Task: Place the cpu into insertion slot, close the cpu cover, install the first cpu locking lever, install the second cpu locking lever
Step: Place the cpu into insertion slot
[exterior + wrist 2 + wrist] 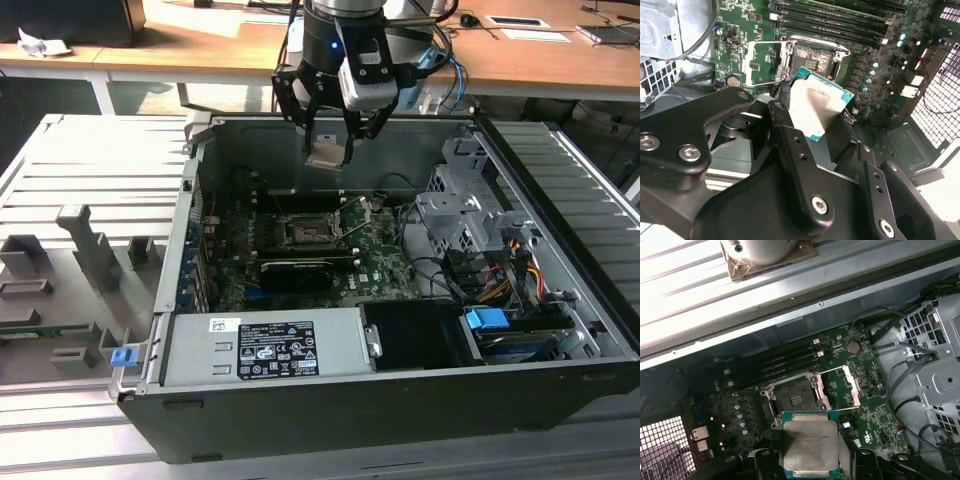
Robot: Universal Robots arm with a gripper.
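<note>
PSU [265,345] sits nearest, on the near side of the insertion slot [310,232]. Slot is bare, dark centre showing, w/ the cpu cover [840,387] swung open just beside it. Up above the slot, not touching, the hand [328,142] pinches the cpu [327,155] by its edges, fingers closed on it. Wooden table [200,50] lies beyond the slot, farthest back.

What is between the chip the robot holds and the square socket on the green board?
Nothing. In the exterior view, only open air lies between the cpu and the insertion slot lower down.
</note>
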